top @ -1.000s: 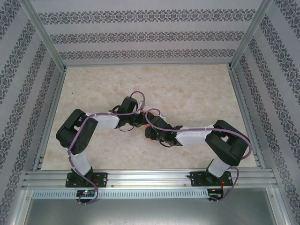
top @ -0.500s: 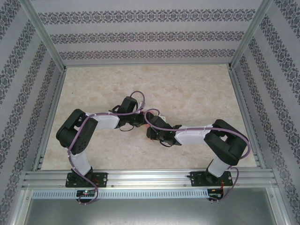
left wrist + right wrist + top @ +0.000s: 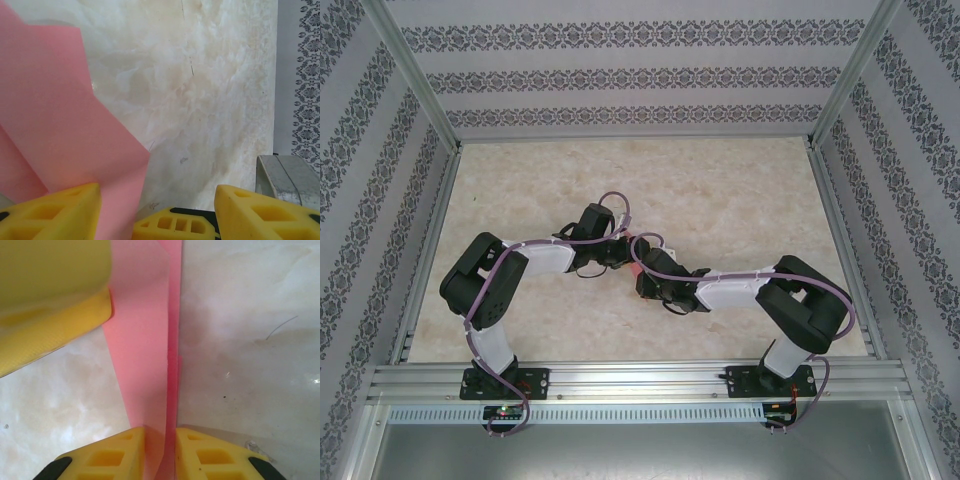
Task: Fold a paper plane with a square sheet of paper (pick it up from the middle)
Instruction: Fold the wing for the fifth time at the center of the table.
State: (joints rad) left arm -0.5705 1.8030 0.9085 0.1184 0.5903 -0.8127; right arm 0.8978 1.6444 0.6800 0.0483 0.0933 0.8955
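- At mid-table, in the top view, the left gripper (image 3: 618,254) and right gripper (image 3: 642,282) meet nose to nose, with both arms bent inward. A sliver of pink paper (image 3: 633,268) shows between them, well away from the table (image 3: 740,190) edges. Judged: the close stance lets one arm hold the sheet while the other works a fold.
- In the left wrist view, the left gripper (image 3: 157,192) stands wide open, its fingers (image 3: 55,212) far apart and nothing clamped. The paper (image 3: 55,115) lies at the left, folded, with an angled flap edge. Its lower corner runs down just inside the left-hand finger. Bare table (image 3: 215,100) lies to the right. Judged: the spread suits pressing or sliding along the flap, not pinching it.
- In the right wrist view, the right gripper (image 3: 160,440) is part open around the paper (image 3: 142,340). Its fingers (image 3: 115,455) stand a little apart, with folded pink paper between them. From there a narrow strip runs away along a straight crease. The left gripper's finger (image 3: 55,305) sits at upper left, at the paper's edge; I cannot tell whether it touches. Judged: a pinch on the crease would anchor the fold line.
- Judged progress: mid-fold, with no finished dart shape yet.
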